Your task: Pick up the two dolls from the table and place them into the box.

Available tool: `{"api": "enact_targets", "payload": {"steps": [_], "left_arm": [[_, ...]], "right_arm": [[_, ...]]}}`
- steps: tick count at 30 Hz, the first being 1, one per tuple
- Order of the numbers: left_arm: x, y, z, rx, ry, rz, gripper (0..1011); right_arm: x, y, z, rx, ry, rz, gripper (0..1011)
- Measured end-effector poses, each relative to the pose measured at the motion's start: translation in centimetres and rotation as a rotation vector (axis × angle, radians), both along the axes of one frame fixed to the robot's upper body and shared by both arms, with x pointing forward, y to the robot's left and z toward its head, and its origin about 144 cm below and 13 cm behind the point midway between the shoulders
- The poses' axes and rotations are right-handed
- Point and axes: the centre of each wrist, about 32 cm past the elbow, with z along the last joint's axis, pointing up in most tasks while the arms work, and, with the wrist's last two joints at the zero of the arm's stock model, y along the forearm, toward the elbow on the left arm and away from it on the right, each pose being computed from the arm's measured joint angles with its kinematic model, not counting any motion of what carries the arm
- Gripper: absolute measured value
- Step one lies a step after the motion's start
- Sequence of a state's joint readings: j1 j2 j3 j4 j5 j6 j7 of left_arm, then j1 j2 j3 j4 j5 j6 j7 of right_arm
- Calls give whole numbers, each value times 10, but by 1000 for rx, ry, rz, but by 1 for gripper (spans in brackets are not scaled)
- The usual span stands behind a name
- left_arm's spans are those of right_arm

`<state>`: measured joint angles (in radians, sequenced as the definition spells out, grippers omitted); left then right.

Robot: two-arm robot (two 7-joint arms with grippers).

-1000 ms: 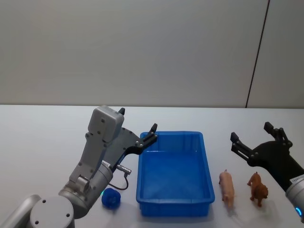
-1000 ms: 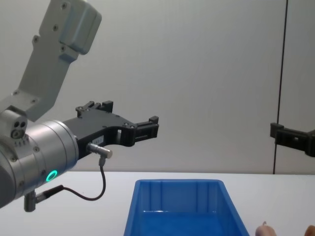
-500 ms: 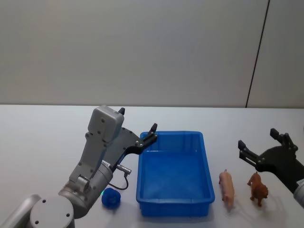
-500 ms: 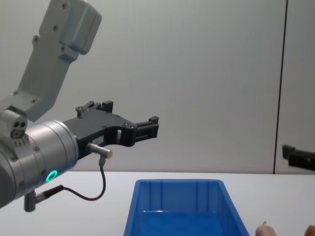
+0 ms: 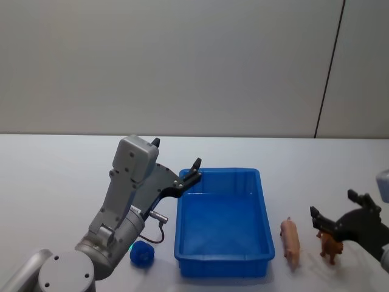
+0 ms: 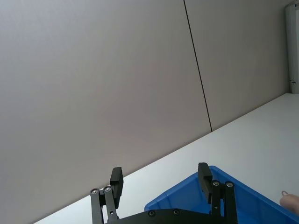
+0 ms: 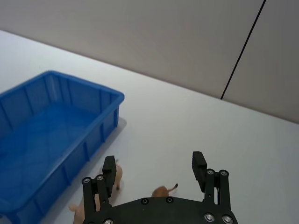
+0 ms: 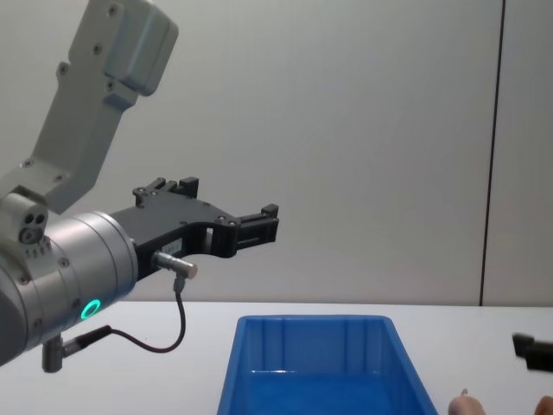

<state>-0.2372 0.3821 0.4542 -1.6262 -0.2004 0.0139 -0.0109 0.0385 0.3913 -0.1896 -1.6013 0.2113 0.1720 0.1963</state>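
You lowered the right gripper (image 5: pixel 332 203), jaws apart, toward the brown toy animal (image 5: pixel 333 248) beside the pink pig (image 5: pixel 290 241), right of the empty blue bin (image 5: pixel 223 266), readying a grasp; left gripper (image 5: pixel 176 153) hung spread at its rim.

The left arm is raised at the lower left of the head view. The left hand (image 5: pixel 176 152), fingers spread, points toward frame centre. The right hand (image 5: pixel 333 204), fingers likewise spread, sits low at the lower right edge.
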Motion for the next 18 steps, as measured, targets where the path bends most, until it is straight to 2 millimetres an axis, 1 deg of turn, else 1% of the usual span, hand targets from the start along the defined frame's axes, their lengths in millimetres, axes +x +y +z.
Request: {"api": "enact_targets", "payload": {"steps": [10, 18], "left_arm": [[0, 0, 0, 0, 0, 0, 1003], [0, 0, 0, 0, 0, 0, 1003]], "right_arm": [[4, -7, -12, -44, 88, 12, 1001], [6, -9, -17, -59, 132, 19, 1001]]}}
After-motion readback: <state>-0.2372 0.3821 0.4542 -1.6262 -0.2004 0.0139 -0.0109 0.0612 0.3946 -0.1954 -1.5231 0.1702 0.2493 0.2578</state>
